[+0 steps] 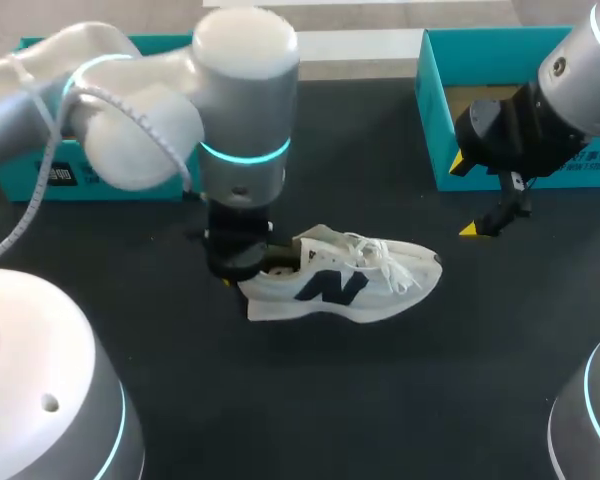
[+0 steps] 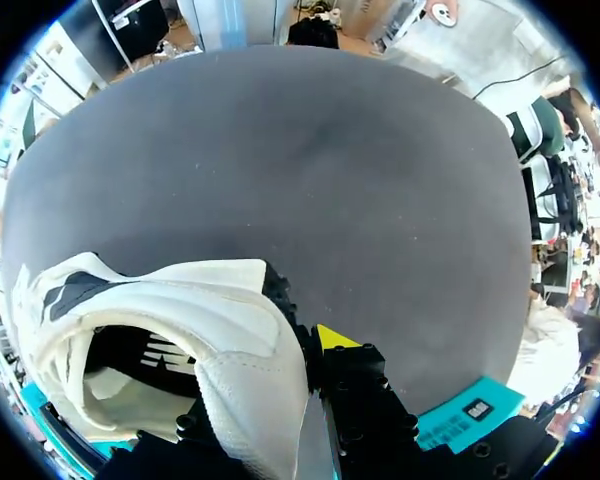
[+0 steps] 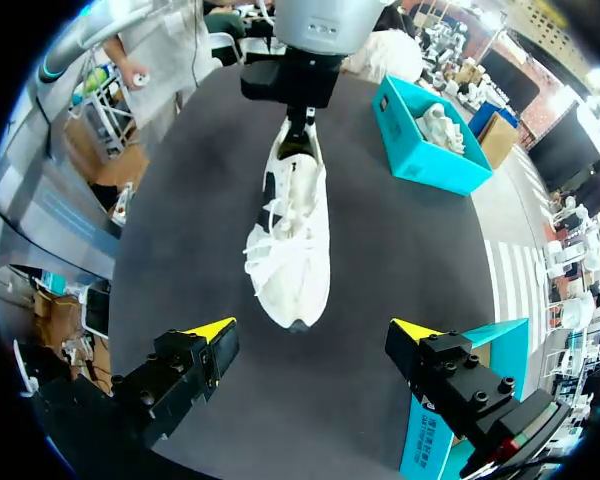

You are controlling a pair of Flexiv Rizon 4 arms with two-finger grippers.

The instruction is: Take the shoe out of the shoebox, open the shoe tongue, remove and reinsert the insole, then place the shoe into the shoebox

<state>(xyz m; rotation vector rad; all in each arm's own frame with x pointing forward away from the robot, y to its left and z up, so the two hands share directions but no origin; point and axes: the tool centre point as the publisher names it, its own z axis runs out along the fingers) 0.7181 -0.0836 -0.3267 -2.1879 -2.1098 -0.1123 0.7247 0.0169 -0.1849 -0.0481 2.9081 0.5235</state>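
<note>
Across the frame's middle, the dark counter (image 1: 310, 400) carries the white shoe (image 1: 345, 282), toe pointing right. A teal shoebox (image 1: 432, 120) sits upper right, and another teal box (image 1: 40, 180) upper left is half hidden by the left arm (image 1: 130, 100). Left claw (image 1: 238, 262) points straight down, clamped on the heel collar (image 2: 230, 300), one finger lost inside the shoe. Right claw (image 1: 488, 222) hovers spread wide, right of the toe.
</note>
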